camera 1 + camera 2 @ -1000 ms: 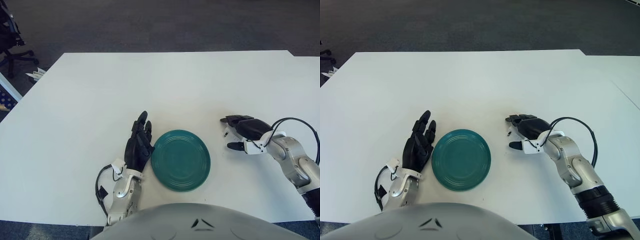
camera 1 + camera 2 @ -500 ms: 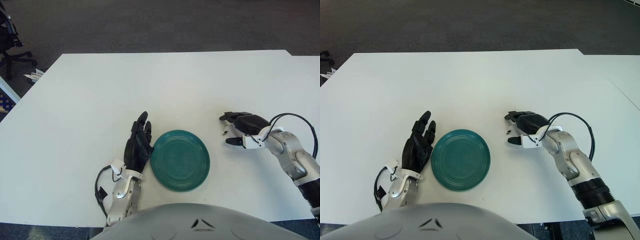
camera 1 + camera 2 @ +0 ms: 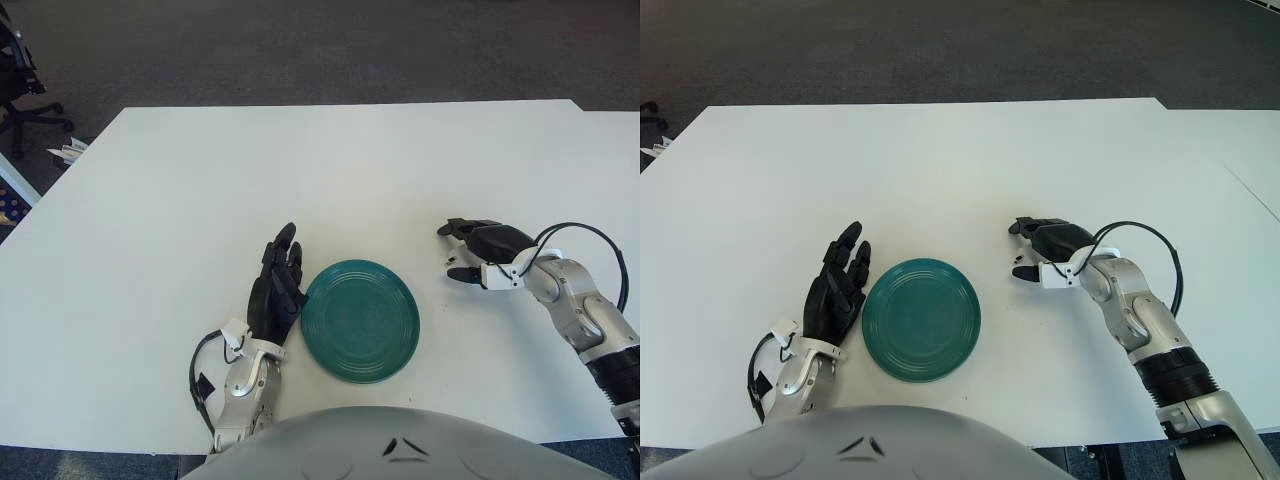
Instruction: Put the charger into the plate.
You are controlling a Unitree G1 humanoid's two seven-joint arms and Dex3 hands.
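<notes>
A big white table [image 3: 200, 180] held a green plate [image 3: 360, 320]. The left hand [image 3: 275, 290] lay flat and open beside it. The right hand [image 3: 480, 250] had loose fingers, holding nothing. A charger showed.

The right hand [image 3: 1045, 252] has drawn slightly farther from the robot and a touch leftward over the counter [image 3: 940, 170], its forearm swinging in behind it.

We see a white table [image 3: 300, 170] filling most of the view, dark grey carpet floor [image 3: 300, 50] beyond it, a black office chair [image 3: 20, 85] at far left, and papers [image 3: 70, 150] just off the table's left corner.
</notes>
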